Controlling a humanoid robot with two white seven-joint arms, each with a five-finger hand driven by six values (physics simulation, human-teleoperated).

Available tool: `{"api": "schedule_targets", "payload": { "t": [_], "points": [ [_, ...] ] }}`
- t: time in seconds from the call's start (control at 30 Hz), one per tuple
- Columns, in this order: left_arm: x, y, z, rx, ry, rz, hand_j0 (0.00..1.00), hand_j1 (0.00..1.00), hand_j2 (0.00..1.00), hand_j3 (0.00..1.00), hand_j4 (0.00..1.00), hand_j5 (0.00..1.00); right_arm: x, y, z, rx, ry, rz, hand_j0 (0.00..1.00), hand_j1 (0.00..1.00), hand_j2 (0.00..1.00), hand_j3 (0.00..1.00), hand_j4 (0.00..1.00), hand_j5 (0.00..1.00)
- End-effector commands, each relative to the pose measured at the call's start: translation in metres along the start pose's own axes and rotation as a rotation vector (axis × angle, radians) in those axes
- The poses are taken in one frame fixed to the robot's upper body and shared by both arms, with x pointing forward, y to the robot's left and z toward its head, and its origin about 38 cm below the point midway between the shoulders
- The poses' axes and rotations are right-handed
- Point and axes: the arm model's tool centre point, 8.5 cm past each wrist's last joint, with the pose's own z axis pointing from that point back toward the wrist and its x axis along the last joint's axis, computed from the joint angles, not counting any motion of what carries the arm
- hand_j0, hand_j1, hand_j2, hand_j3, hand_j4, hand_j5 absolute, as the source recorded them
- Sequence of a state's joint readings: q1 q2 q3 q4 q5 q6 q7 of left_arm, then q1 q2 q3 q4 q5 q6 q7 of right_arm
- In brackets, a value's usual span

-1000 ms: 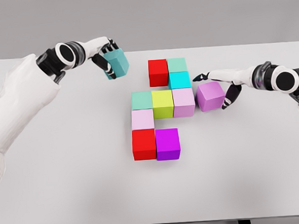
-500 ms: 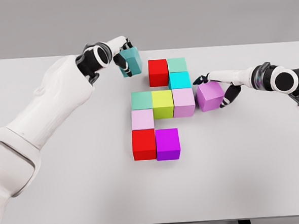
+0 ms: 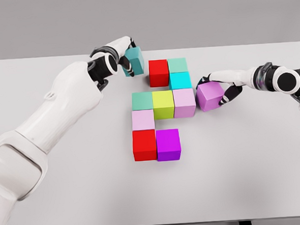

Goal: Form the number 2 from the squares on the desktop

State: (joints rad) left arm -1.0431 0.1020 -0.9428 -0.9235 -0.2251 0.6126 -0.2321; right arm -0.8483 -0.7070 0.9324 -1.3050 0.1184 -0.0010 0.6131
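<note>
Coloured cubes lie in a group mid-table: a red cube [image 3: 159,72] and a green cube [image 3: 177,65] at the back, a cyan cube [image 3: 180,80] under the green one, then a row of green [image 3: 142,100], yellow [image 3: 164,104] and pink [image 3: 184,102] cubes. Below come a pale pink cube [image 3: 143,120], a red cube [image 3: 144,145] and a magenta cube [image 3: 168,144]. My left hand [image 3: 127,58] is shut on a teal cube [image 3: 134,61] just left of the back red cube. My right hand [image 3: 216,88] is shut on a purple cube [image 3: 210,96] beside the pink one.
The white table [image 3: 72,178] spreads wide to the left, right and front of the group. Its back edge runs just behind the teal cube. My left arm stretches diagonally across the table's left half.
The left hand has carried the teal cube rightward, close to the back red cube. The right hand's fingers have closed around the purple cube, which has shifted slightly left toward the pink cube.
</note>
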Motion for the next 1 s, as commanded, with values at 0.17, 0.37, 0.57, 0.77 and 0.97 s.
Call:
{"api": "schedule_targets", "payload": {
  "t": [0.17, 0.37, 0.57, 0.77, 0.97],
  "points": [
    [0.028, -0.015, 0.022, 0.004, -0.132, -0.070, 0.30, 0.30, 0.30, 0.30, 0.30, 0.30, -0.001, -0.001, 0.002, -0.004, -0.010, 0.011, 0.69, 0.69, 0.69, 0.69, 0.69, 0.69],
    [0.020, -0.011, 0.021, 0.014, -0.118, -0.072, 0.30, 0.30, 0.30, 0.30, 0.30, 0.30, -0.008, -0.003, 0.011, -0.012, -0.012, 0.025, 0.69, 0.69, 0.69, 0.69, 0.69, 0.69],
    [0.020, -0.012, 0.021, 0.014, -0.116, -0.071, 0.31, 0.31, 0.31, 0.31, 0.31, 0.31, -0.010, -0.004, 0.016, -0.015, -0.034, 0.043, 0.69, 0.69, 0.69, 0.69, 0.69, 0.69],
    [0.018, -0.021, 0.020, 0.018, -0.112, -0.094, 0.31, 0.31, 0.31, 0.31, 0.31, 0.31, -0.020, -0.004, 0.043, -0.017, -0.122, 0.148, 0.72, 0.72, 0.72, 0.72, 0.72, 0.72],
    [0.020, -0.022, 0.020, 0.016, -0.117, -0.094, 0.35, 0.35, 0.35, 0.35, 0.35, 0.35, -0.018, 0.011, 0.069, 0.016, -0.320, 0.325, 0.72, 0.72, 0.72, 0.72, 0.72, 0.72]
  ]
}}
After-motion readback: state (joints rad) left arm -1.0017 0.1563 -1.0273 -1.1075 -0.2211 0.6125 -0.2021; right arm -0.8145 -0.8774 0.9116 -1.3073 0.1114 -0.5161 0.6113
